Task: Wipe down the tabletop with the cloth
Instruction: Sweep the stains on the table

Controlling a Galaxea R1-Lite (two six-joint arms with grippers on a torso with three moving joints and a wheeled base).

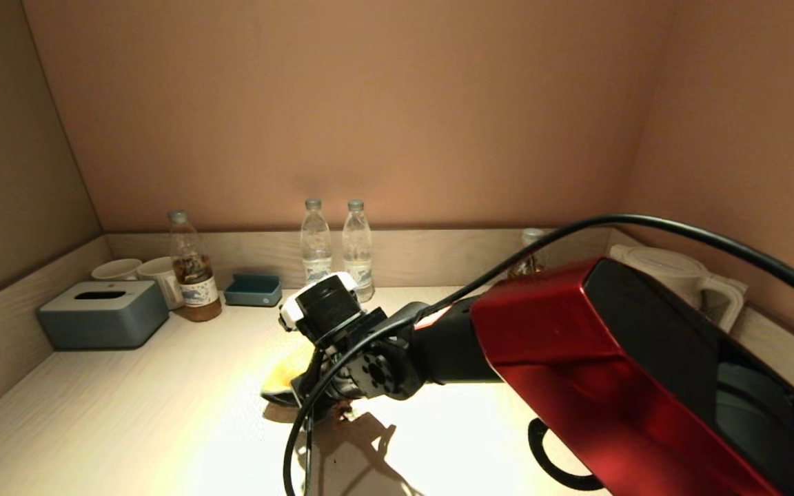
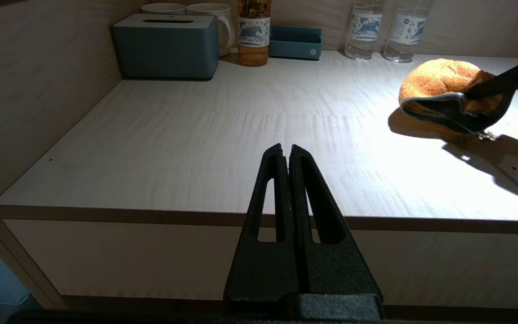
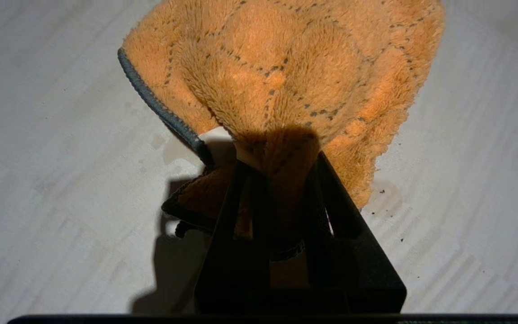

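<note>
My left gripper (image 2: pixel 286 153) hangs idle at the near edge of the tabletop (image 2: pixel 187 135), fingers pressed together on nothing. Further in, mid-counter, my right gripper (image 3: pixel 279 157) pinches a bunched fold of the cloth (image 3: pixel 286 76) — the orange pile spreads out on the wood beyond the tips. Dark specks lie just beside it. Along the back rim stand a tissue box (image 1: pixel 103 313), mugs (image 1: pixel 142 272), bottles (image 1: pixel 336 244) — and a kettle (image 1: pixel 686 279) at far right.
</note>
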